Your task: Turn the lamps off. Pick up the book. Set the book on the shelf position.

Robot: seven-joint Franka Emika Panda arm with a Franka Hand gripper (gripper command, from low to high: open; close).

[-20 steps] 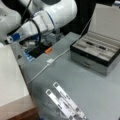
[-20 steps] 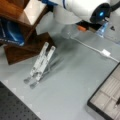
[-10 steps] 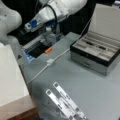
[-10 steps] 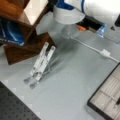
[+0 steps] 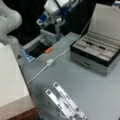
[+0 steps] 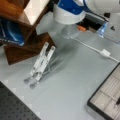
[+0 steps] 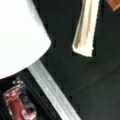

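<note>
**Arm over the table's far edge, book on the cabinet**

The gripper (image 5: 58, 30) hangs at the far edge of the grey table (image 5: 82, 82), above a dark tray with an orange object (image 5: 48, 50); whether its jaws are apart or together cannot be told. In the wrist view a cream-white lampshade (image 7: 17, 37) fills the upper left. A white cable (image 5: 50, 62) runs across the table. At a front view's right sits the grey case (image 5: 96, 51), open; at the bottom, a silver stand (image 5: 65, 103). The white book (image 5: 8, 75) lies on the wooden cabinet (image 6: 15, 15) at a front view's left, well apart from the gripper.
</note>
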